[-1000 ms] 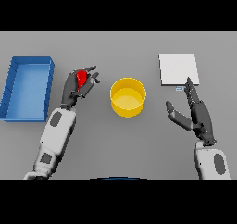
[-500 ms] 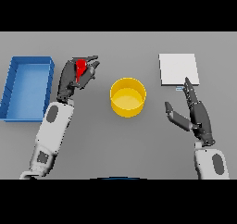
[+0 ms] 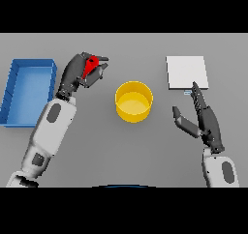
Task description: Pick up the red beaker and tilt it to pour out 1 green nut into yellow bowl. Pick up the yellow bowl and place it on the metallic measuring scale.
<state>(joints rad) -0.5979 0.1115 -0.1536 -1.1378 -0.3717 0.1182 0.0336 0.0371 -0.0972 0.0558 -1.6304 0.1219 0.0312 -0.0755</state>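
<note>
Left hand [image 3: 77, 73] curls around the small red beaker [image 3: 90, 65], held tilted at ten o'clock from the round yellow bowl [image 3: 133, 101]. Right hand [image 3: 203, 119] hovers, fingers spread, at four o'clock of the bowl, just beside the flat square metallic scale [image 3: 187, 72].

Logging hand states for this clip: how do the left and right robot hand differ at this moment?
The left robot hand has its fingers curled round the red beaker; the right robot hand holds nothing, fingers straight. The left sits left of the yellow bowl, near the blue tray; the right sits right of the bowl, just below the metallic measuring scale. Both are dark, on white and grey arms.
</note>
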